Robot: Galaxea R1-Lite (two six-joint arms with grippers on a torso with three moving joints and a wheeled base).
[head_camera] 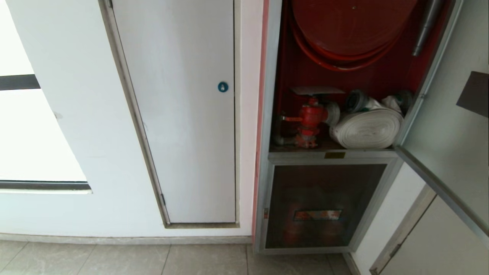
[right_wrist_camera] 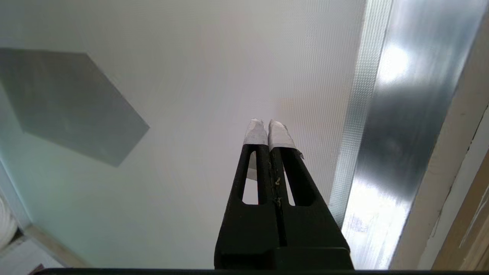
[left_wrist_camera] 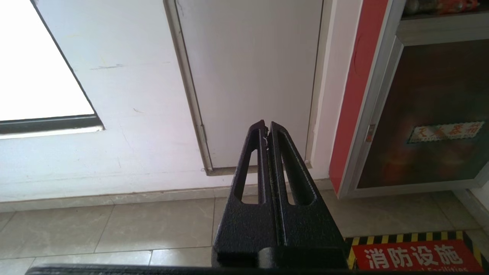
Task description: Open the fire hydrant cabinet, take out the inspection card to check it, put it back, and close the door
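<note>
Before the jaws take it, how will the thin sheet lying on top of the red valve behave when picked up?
The inspection card looks paper-thin, so it is probably very light and would likely bend or droop if held by one edge. It rests flat across the red valve, overhanging it, so a push may slide it off. A pinch at the overhanging edge seems easiest.

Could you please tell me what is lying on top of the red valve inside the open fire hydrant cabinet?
A thin whitish sheet, the inspection card, lies flat on the red valve. Its print cannot be read here.
</note>
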